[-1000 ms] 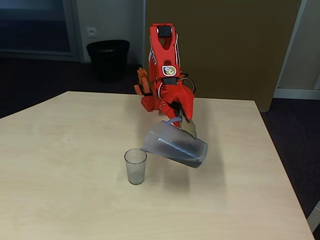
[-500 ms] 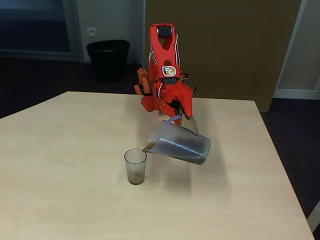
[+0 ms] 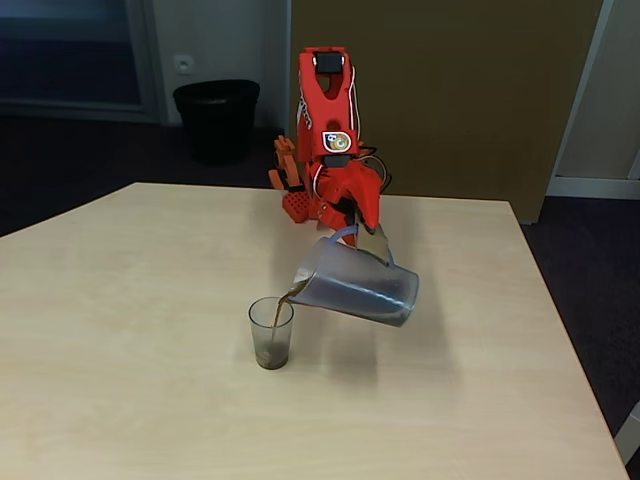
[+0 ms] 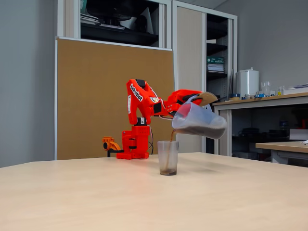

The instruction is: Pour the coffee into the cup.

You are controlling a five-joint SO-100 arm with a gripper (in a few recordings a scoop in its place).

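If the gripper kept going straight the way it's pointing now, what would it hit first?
The gripper, shut on the jug handle, points forward, roughly level; beyond the jug it would probably pass over the table and hit nothing on it.

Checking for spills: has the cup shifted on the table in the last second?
No. The cup stands at the same spot on the table.

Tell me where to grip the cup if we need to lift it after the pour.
Grip the cup mid-wall, from the side away from the jug. It stands upright, handle-free and slightly tapered. The jug's spout overhangs the rim, blocking a top approach, and coffee sits at the bottom.
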